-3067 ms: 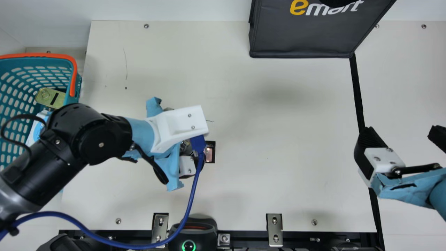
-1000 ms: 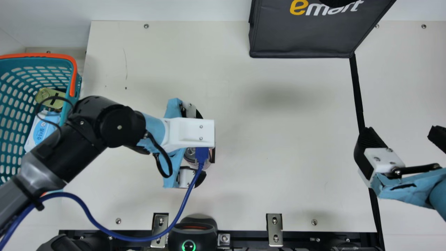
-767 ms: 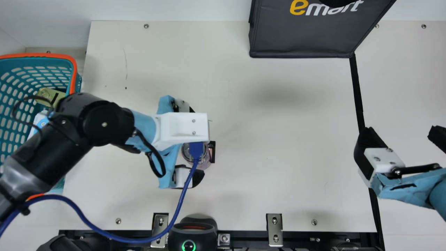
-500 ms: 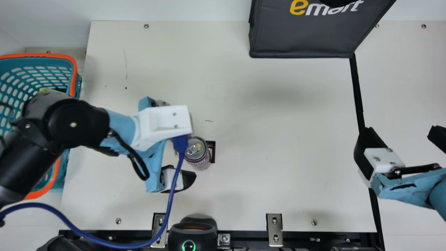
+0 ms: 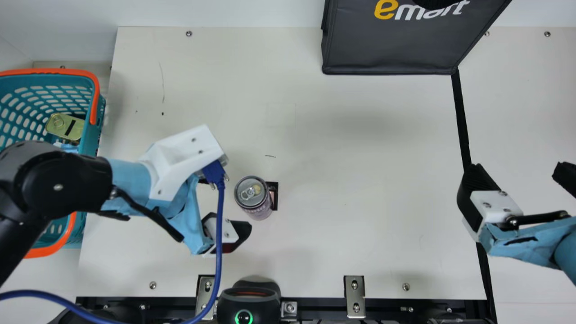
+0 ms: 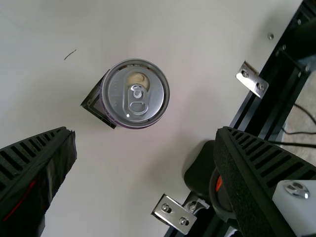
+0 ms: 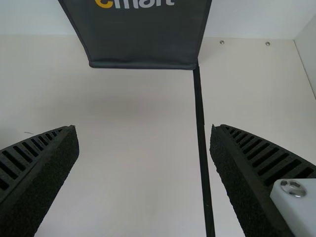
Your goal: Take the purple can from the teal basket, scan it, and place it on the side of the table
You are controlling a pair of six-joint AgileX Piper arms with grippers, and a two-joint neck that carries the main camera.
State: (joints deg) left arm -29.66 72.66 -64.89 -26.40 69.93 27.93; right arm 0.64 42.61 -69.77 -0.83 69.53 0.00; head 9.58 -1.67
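In the main view the purple can (image 5: 253,198) stands upright on the table (image 5: 360,157), beside a small dark-framed square. My left gripper (image 5: 229,202) is left of it, apart from it and partly hidden under its white camera mount. In the left wrist view the can (image 6: 136,94) lies beyond my left gripper (image 6: 145,143), whose fingers are wide apart with nothing between them. My right gripper (image 5: 524,173) hangs at the main view's right side; in the right wrist view my right gripper (image 7: 143,143) is open and holds nothing. The teal basket (image 5: 92,135) is at far left.
A yellow-green tin (image 5: 65,126) and a partly hidden light-blue item lie in the basket. A black scanner (image 5: 249,299) with a green ring light sits at the near edge, beside metal brackets (image 5: 354,297). A dark bag (image 5: 391,45) stands at the back. A blue cable (image 5: 219,234) trails from my left wrist.
My left gripper has drawn back leftward from the can and is now clear of it. The can, earlier largely hidden beneath the arm, stands in plain sight. My right arm has kept still.
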